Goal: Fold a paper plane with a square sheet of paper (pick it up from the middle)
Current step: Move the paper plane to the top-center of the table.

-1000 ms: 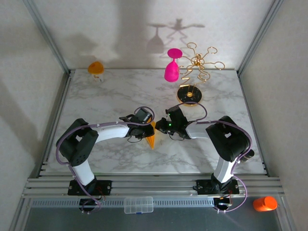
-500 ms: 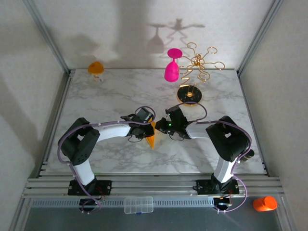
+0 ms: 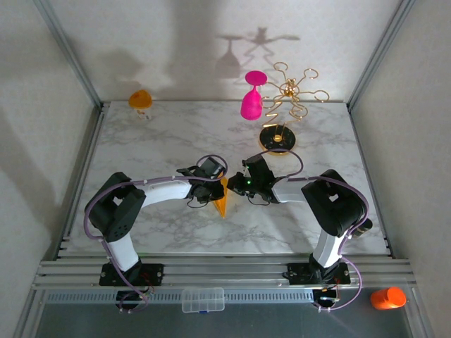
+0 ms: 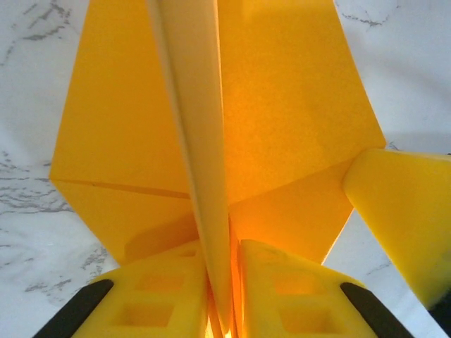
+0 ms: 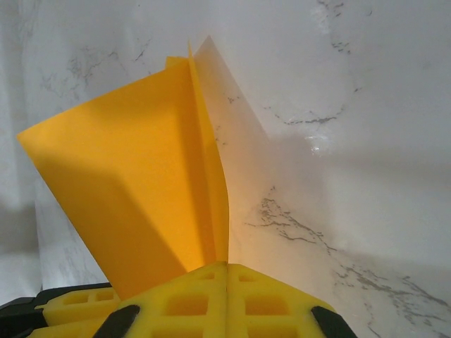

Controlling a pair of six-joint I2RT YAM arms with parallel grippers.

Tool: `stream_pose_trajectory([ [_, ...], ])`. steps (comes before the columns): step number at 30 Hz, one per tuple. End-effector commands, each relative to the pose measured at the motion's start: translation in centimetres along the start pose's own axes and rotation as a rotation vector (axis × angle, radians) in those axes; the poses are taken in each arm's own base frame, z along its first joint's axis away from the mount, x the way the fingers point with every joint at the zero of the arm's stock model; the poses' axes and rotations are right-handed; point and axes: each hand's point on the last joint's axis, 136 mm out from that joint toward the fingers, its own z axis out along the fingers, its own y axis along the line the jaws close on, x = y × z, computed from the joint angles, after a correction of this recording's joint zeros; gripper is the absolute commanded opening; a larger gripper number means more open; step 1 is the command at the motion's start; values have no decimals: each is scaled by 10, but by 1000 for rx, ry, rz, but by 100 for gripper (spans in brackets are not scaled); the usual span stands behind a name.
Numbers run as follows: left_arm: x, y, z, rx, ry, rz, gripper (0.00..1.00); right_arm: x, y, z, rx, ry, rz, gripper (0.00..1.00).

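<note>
Paper plane (image 4: 282, 105), yellow-orange, creased, at middle of table (image 3: 162, 141), pointed tip toward near edge. My left gripper (image 4: 224, 282) clamped on its centre keel, pads drawn tighter than a second ago. My right gripper (image 5: 225, 282) pinched together on same paper from opposite side. Plane itself unmoved. I judge crease being pressed, folding near finished.

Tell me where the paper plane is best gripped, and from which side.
Probably the upright centre ridge of the paper plane: it rises as a thin fin, while the wings spread flat. Come along the ridge from one end, a finger each side.
</note>
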Motion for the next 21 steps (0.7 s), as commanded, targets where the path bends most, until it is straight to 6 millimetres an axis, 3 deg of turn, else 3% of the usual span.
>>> stream_pose_trajectory([
  [1,1,-4,-2,-7,1,14,18,-6,12,0,-31,-4,-20,0],
  [8,8,0,7,-9,33,13,17,-6,11,0,-31,-4,-18,0],
  [15,0,-2,-1,-26,3,20,9,-9,13,-2,-21,-16,-33,0],
  [18,-4,-3,-4,-24,-8,22,4,-13,16,-4,-14,-26,-49,6],
  [21,-8,0,-7,-42,-19,29,0,-19,17,-10,10,-55,-77,22],
])
